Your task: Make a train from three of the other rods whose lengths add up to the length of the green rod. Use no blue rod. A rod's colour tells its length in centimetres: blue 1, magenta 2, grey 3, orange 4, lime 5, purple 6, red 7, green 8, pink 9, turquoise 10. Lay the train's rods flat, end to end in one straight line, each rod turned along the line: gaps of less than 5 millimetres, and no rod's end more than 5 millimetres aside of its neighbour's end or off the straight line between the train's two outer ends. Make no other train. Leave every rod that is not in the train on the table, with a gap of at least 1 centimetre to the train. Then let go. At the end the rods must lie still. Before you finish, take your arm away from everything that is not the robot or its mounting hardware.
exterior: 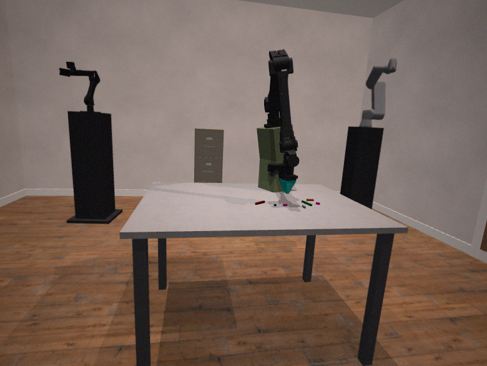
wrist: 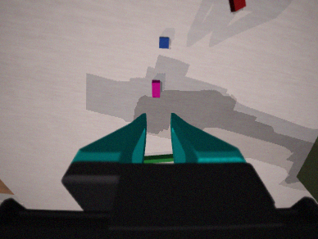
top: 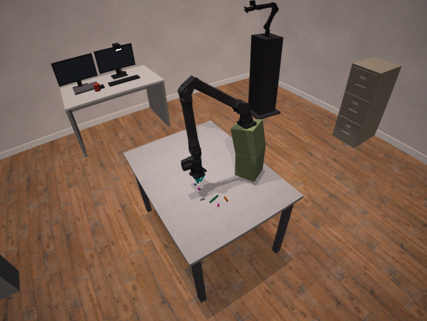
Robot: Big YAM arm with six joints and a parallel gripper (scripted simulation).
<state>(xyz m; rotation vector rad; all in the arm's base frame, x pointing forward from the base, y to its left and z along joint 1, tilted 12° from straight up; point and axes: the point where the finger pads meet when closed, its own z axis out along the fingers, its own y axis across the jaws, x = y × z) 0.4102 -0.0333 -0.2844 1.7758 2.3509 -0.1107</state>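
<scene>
My gripper (top: pixel 198 182) (exterior: pixel 287 192) (wrist: pixel 158 119) is partly open and empty, above the rods. A magenta rod (top: pixel 198 188) (exterior: pixel 285 205) (wrist: pixel 156 89) lies just ahead of the fingertips in the wrist view, near a blue rod (top: pixel 195 184) (exterior: pixel 275 205) (wrist: pixel 164 42). A red rod (exterior: pixel 260 202) (wrist: pixel 238 5) lies apart; the arm hides it in the top view. A green rod (top: pixel 213 198) (exterior: pixel 306 203) (wrist: pixel 157 158) lies between a grey rod (top: pixel 202 199) (exterior: pixel 303 206) and an orange rod (top: pixel 226 198) (exterior: pixel 309 200). A second magenta rod (top: pixel 218 205) (exterior: pixel 317 203) lies near them. The rods lie separate.
The rods lie on a light grey table (top: pixel 155 179) (exterior: pixel 196 220). The arm stands on a green pedestal (top: pixel 249 152) (exterior: pixel 268 157) at the table's far side. The arm's shadow falls across some rods.
</scene>
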